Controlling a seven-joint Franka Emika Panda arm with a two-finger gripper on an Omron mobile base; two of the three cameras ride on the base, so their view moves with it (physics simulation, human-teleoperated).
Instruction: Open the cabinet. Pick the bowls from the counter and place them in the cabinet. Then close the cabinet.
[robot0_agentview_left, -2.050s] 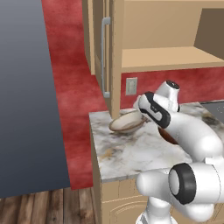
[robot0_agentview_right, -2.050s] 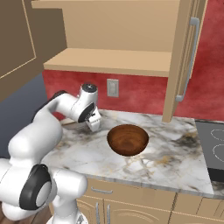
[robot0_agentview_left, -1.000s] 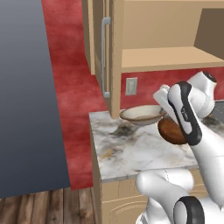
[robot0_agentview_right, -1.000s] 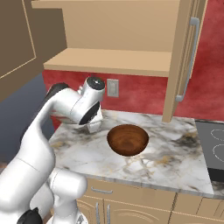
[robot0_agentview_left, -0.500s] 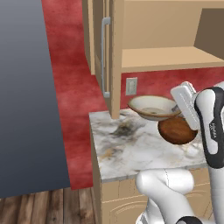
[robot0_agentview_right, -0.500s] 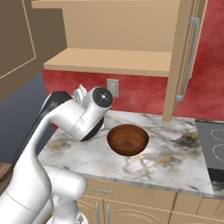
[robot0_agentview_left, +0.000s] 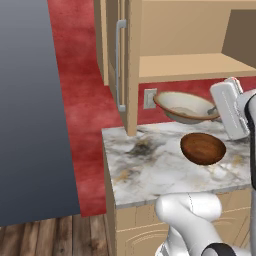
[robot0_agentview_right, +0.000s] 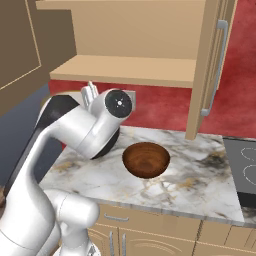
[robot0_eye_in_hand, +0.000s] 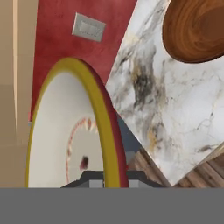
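Above one counter (robot0_agentview_left: 150, 165), tool (robot0_eye_in_hand: 105, 177) gripping one cream bowl (robot0_agentview_left: 185, 106), one brown bowl (robot0_agentview_left: 202, 148) resting.

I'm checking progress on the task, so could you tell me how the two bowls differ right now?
The cream-white bowl is shallow with a tan-gold rim; the reddish-brown bowl is deeper and glossy dark. The cream-white bowl is lifted off the counter, held at its rim by the gripper, while the reddish-brown bowl rests on the marble. Both are round, and neither is in the cabinet yet.
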